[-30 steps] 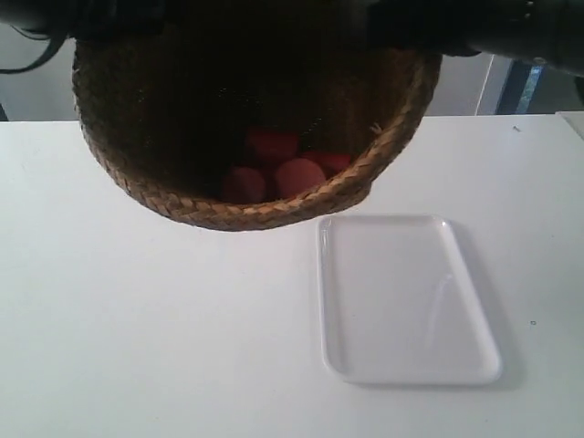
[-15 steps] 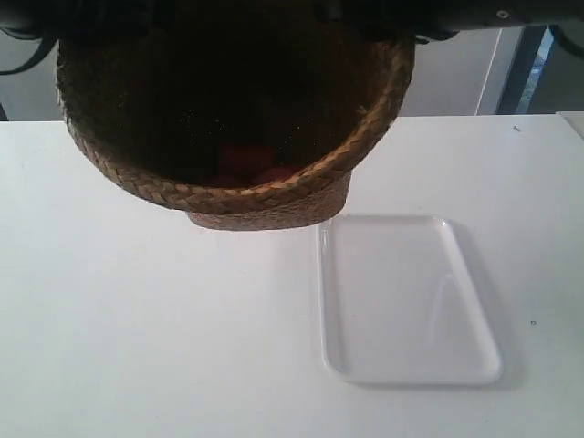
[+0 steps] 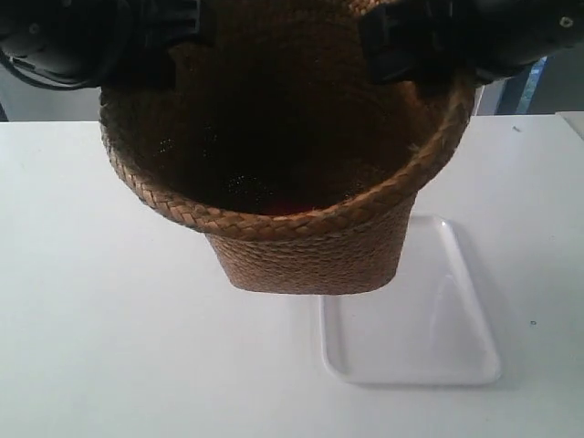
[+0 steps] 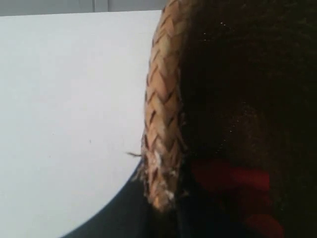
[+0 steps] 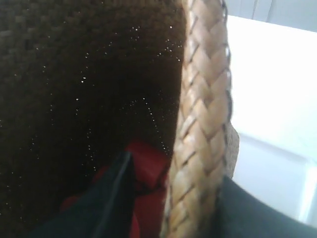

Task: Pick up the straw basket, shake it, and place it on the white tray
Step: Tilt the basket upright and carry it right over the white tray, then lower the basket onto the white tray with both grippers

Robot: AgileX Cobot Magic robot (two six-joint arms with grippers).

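Exterior view: the tall brown woven straw basket (image 3: 310,260) is held in the middle, and its base covers one corner of the flat glossy white rectangular tray (image 3: 429,338) on the white tabletop (image 3: 109,347). Can't tell from here whether the base is actually resting on the tray or hanging just above it. The black arm at the exterior view's left (image 3: 151,36) and the black arm at the exterior view's right (image 3: 411,41) each meet the braided rim on opposite sides, but both are cut off at the top edge, so the jaws are hard to read here. The inside is basically a black hole with a faint reddish hint at the bottom.

Left wrist view: the left gripper (image 4: 158,203) has its jaws closed on the braided rim, with a dark piece on the outside. The inner piece melts into the dark interior. Some blurry red round things (image 4: 228,178) lie down in the basket.

Right wrist view: much clearer. The right gripper (image 5: 188,198) has its jaws clamped on the rim, one black finger (image 5: 114,198) inside and one outside. There's more red stuff under the inner finger, and a slice of the tray (image 5: 277,183) shows beyond the rim.
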